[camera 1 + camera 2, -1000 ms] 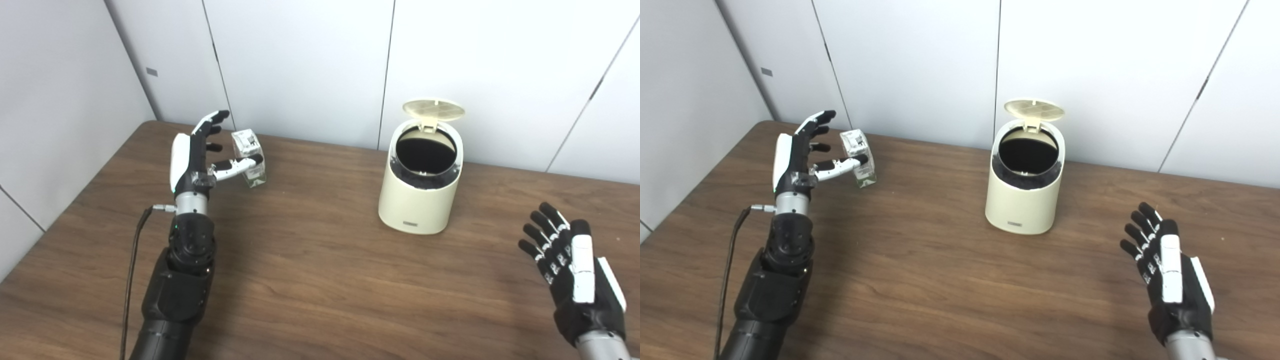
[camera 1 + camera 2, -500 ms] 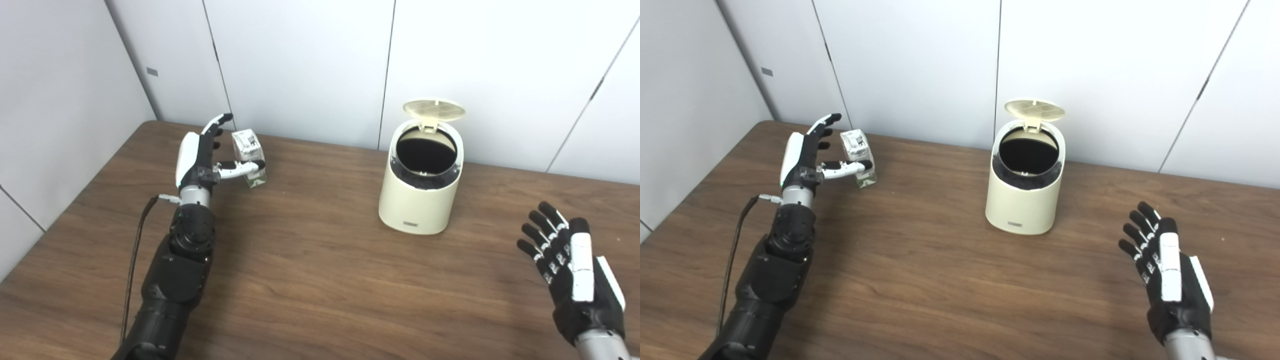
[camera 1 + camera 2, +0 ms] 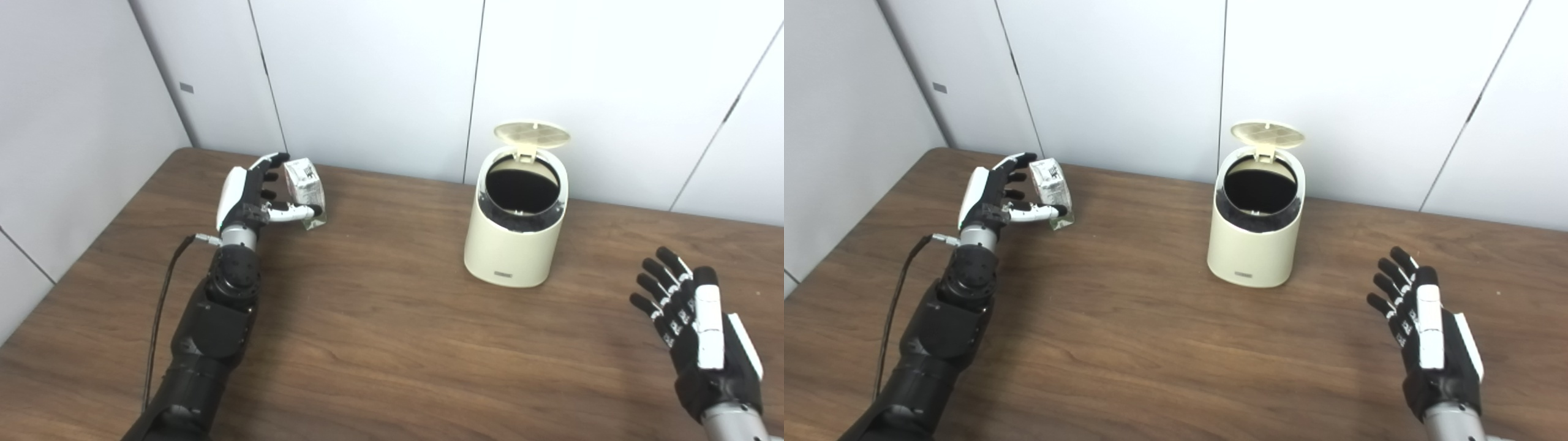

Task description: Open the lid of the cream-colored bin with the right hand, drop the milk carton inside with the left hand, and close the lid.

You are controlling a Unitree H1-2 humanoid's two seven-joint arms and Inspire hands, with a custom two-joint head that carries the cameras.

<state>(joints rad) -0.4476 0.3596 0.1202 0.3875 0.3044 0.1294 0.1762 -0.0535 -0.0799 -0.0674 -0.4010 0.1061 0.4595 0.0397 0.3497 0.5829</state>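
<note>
Upper left of frame: left robot hand [image 3: 254,196] cupped around small white printed milk carton [image 3: 304,185], fingers behind it, thumb across its front; carton tilted, lower corner near the brown wood-grain bench [image 3: 380,331]. Grip not yet clearly closed. Centre right: cream-colored cylindrical bin [image 3: 516,226], round hinged lid [image 3: 531,133] standing up, dark interior exposed. Lower right: right robot hand [image 3: 695,331] empty, fingers spread, well apart from bin.
</note>
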